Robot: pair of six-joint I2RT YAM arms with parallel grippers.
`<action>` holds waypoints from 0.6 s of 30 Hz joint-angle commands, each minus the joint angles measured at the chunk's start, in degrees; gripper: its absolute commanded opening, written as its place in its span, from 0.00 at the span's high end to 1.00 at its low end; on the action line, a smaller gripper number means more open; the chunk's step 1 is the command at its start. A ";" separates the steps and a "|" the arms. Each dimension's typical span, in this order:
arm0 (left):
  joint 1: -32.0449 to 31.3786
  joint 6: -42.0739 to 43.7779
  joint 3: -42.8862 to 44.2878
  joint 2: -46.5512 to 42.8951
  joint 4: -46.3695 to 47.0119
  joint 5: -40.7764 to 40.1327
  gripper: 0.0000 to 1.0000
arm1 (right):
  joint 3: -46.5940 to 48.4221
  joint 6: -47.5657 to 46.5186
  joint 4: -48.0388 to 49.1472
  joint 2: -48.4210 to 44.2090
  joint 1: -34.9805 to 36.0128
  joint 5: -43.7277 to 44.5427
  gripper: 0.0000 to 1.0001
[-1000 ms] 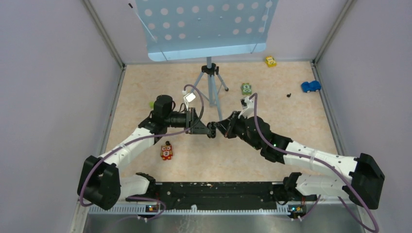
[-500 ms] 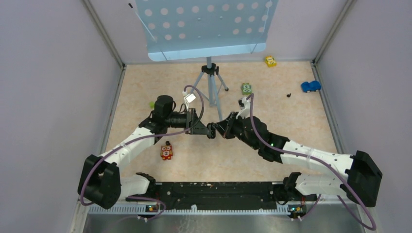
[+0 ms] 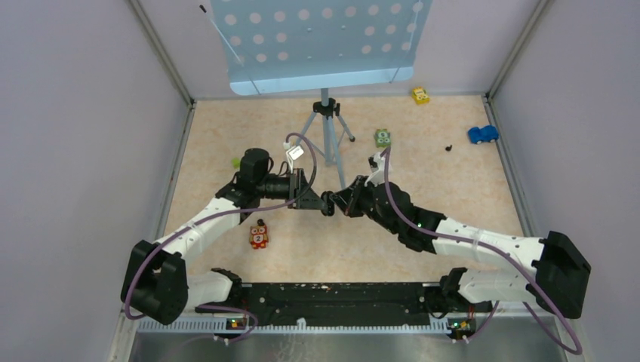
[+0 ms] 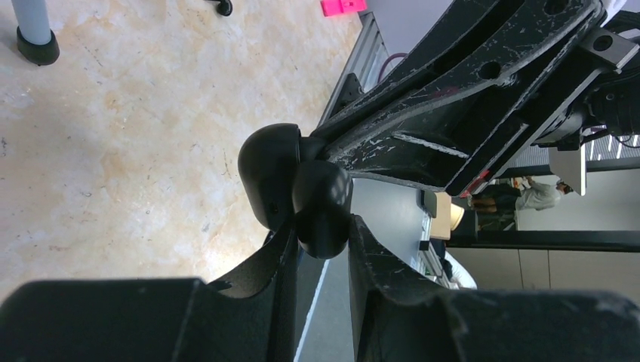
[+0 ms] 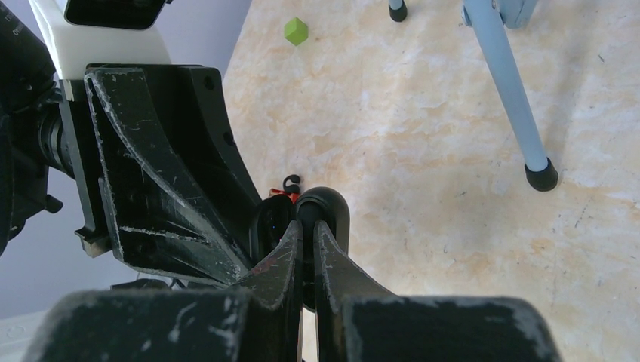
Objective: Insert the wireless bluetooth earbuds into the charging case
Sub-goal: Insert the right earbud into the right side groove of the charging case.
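Looking down from above, we saw both arms meeting over the middle of the table [image 3: 226,136], just in front of the tripod [image 3: 329,143]. The charging case [image 3: 330,204] was held up between them, clear of the surface. From the left wrist, the case showed as two black rounded lobes side by side. The left fingers [image 4: 275,264] stood narrow, clamped on either side of the nearer lobe. The right fingers [image 5: 290,253] were pressed almost together with their tips against the case; whether they pinched anything between them we could not tell. One tiny black earbud [image 3: 448,148] lay on the table, well apart from the case and near the blue toy car [image 3: 482,134] by the right wall. An orange numbered block [image 3: 258,237] sat beside the left arm, and a green block [image 3: 383,138] lay to the right of the tripod.
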 commanded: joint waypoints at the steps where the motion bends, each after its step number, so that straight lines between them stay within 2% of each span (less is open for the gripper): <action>1: -0.22 1.05 1.64 -0.09 2.02 2.61 1.00 | 1.78 -0.43 0.16 1.15 0.45 0.91 0.92; 8: -0.25 2.02 2.10 0.18 0.61 1.55 1.00 | 1.26 -0.84 3.07 -1.60 0.48 -0.38 0.67; 18: -0.17 2.75 2.39 0.85 -0.07 -1.46 1.00 | 1.22 0.04 -7.83 -11.61 0.42 6.11 0.63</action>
